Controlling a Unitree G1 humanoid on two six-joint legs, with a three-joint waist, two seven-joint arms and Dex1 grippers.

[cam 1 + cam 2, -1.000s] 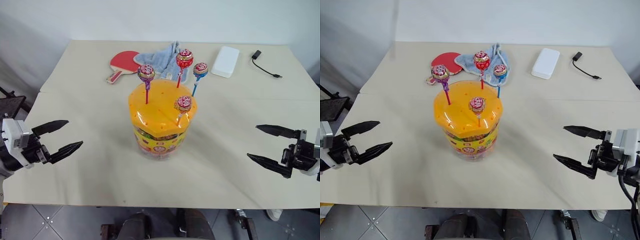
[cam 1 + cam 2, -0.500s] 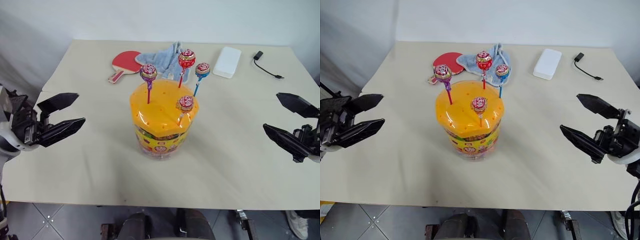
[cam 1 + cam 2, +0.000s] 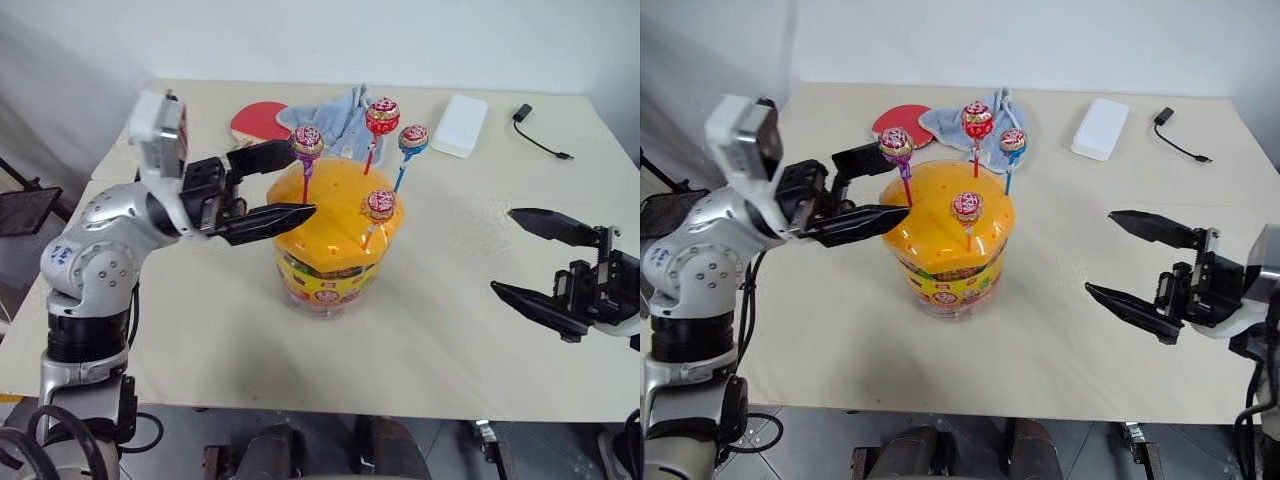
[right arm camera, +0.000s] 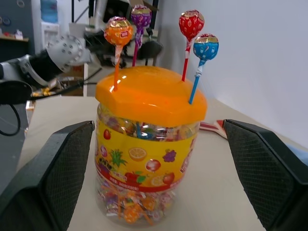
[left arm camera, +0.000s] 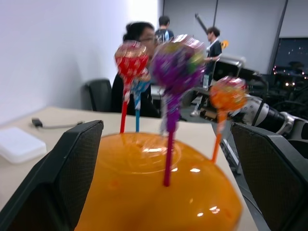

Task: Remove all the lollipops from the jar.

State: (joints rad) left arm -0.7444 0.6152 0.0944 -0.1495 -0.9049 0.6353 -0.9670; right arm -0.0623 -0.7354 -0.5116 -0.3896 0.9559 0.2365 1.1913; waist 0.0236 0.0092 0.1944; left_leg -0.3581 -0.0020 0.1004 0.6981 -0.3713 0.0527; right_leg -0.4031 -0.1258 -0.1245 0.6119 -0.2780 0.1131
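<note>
- The jar (image 3: pixel 337 255) stands near the middle of the table (image 3: pixel 200 330), its orange lid (image 3: pixel 340 215) on.
- Four lollipops are stuck upright in the lid: the purple lollipop (image 3: pixel 306 143) at about 10 o'clock on the lid, the red lollipop (image 3: pixel 382 117) at about 12, the blue lollipop (image 3: pixel 412 138) at about 2, and the orange lollipop (image 3: pixel 378 205) near the front edge at about 4.
- The left gripper (image 3: pixel 277 184) is at the jar's 9 o'clock side, level with the lid top, jaws spread wide and holding nothing.
- Its upper finger tip sits just beside the purple lollipop's head; its lower finger tip lies over the lid edge; the purple stick rises just past the tips. In the left wrist view that stick stands between the two fingers (image 5: pixel 57 183), touching neither.
- The right gripper (image 3: pixel 520 255) hangs at the jar's 3 o'clock, well apart from it, jaws wide and empty. In the right wrist view the jar is centred between its fingers (image 4: pixel 53 173).
- Behind the jar, from about 11 to 2 o'clock, lie a red paddle (image 3: pixel 256 118), a blue cloth (image 3: pixel 335 115), a white box (image 3: pixel 461 111) and a black cable (image 3: pixel 535 133).
</note>
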